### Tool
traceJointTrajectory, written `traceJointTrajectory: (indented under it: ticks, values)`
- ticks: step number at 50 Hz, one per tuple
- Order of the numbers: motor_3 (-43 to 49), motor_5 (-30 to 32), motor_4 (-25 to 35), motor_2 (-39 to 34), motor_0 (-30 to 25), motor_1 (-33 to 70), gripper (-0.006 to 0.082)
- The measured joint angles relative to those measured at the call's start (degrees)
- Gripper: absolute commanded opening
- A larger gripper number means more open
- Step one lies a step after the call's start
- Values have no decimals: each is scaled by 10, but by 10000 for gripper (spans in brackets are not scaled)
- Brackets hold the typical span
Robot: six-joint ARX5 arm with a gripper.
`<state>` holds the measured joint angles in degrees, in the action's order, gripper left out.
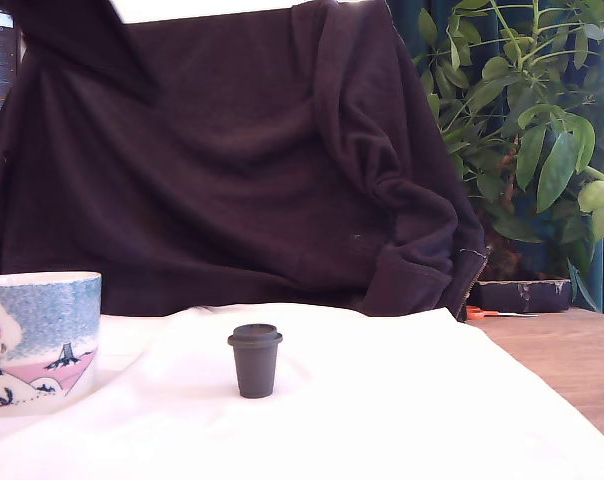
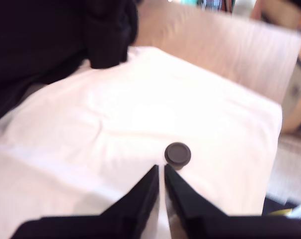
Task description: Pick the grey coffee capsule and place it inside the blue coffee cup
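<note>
Hovering high above the white cloth [image 2: 115, 124], the gripper [image 2: 160, 174] has its jaws nearly pressed together, with only a thin slit between the tips and nothing held. The grey coffee capsule [image 2: 178, 154] stands upright and free just beyond the tips, slightly off the jaw centreline. The blue coffee cup [image 1: 40, 340] does not appear in the wrist view; the exterior view shows it at that view's left edge, well apart from the capsule.

Risks noted:
- Descending with the jaws this narrow would likely strike the lid and topple the capsule, so they must spread first.
- The offset could make one finger [image 2: 145, 189] push the capsule aside.
- The tapered body may slip out of a low grip.
- Loose, wrinkled cloth may shift underneath.
- The dark fabric [image 2: 46, 40] hanging beyond the cloth could snag the arm during transfer.
</note>
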<state>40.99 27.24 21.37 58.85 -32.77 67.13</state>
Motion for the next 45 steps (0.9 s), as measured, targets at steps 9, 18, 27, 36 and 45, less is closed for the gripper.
traceJointTrajectory:
  ticks: [9,18,27,36,45]
  values:
    - [3,2,-86,0,-73,74,740]
    - [-12,2,-100,0,-110,126,740]
    - [-48,1,-110,0,-114,177,739]
    - [-83,0,-114,6,-113,236,739]
    - [-102,0,-108,29,-111,281,739]
